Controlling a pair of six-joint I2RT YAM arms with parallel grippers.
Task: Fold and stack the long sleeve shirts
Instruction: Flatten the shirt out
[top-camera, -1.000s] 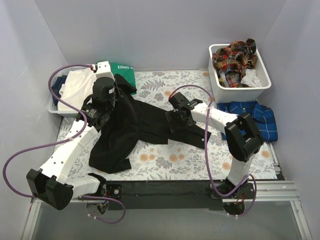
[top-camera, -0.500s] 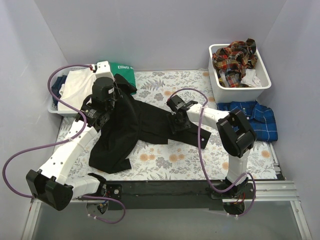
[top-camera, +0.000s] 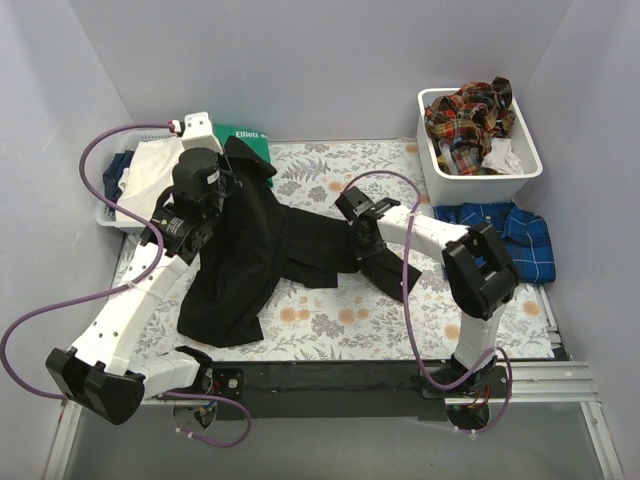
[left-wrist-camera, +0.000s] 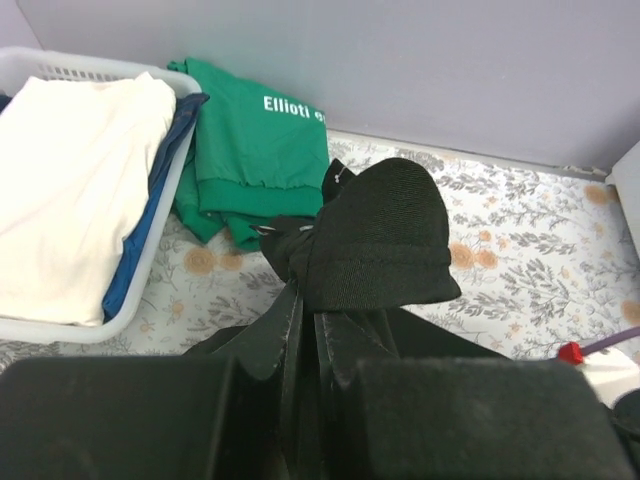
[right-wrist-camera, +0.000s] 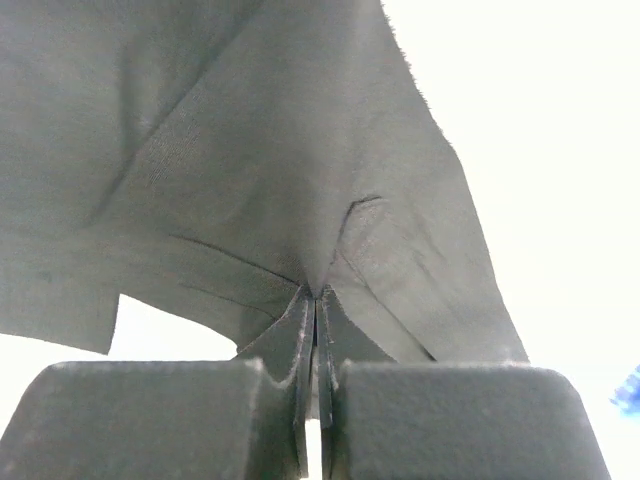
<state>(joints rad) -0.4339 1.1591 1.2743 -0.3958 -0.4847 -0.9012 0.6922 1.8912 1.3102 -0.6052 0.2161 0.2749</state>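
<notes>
a large black shirt (top-camera: 255, 250) of soft, matte cloth lies crumpled across the middle of a counter (top-camera: 330, 322) covered with a floral print. its body is bunched in loose folds toward the left, and one long sleeve runs out flat to the right.

the left hand (top-camera: 232, 172) is at the shirt's upper left edge. in the left wrist view its two dark fingers are pressed together on a gather of the black shirt (left-wrist-camera: 375, 235), and a rounded cuff with a fine ribbed weave flops over above the left hand (left-wrist-camera: 305, 305).

the right hand (top-camera: 366, 243) is on the sleeve side of the shirt. in the right wrist view the right hand (right-wrist-camera: 315, 300) pinches a thin fold of the black shirt (right-wrist-camera: 250, 150), creases fan out from the pinch, and the cloth lies spread on the counter against a washed-out bright background.

a folded green top (top-camera: 248, 140) with white lettering lies at the back left of the counter, just beside a white slatted basket (top-camera: 110, 218). the basket holds a folded white cloth (left-wrist-camera: 70, 190) over something blue.

at the back right, a white plastic bin (top-camera: 480, 178) holds crumpled red-orange plaid shirts (top-camera: 468, 120). a blue plaid shirt (top-camera: 510, 235) lies flat on the counter just in front of the bin, at the right edge.
</notes>
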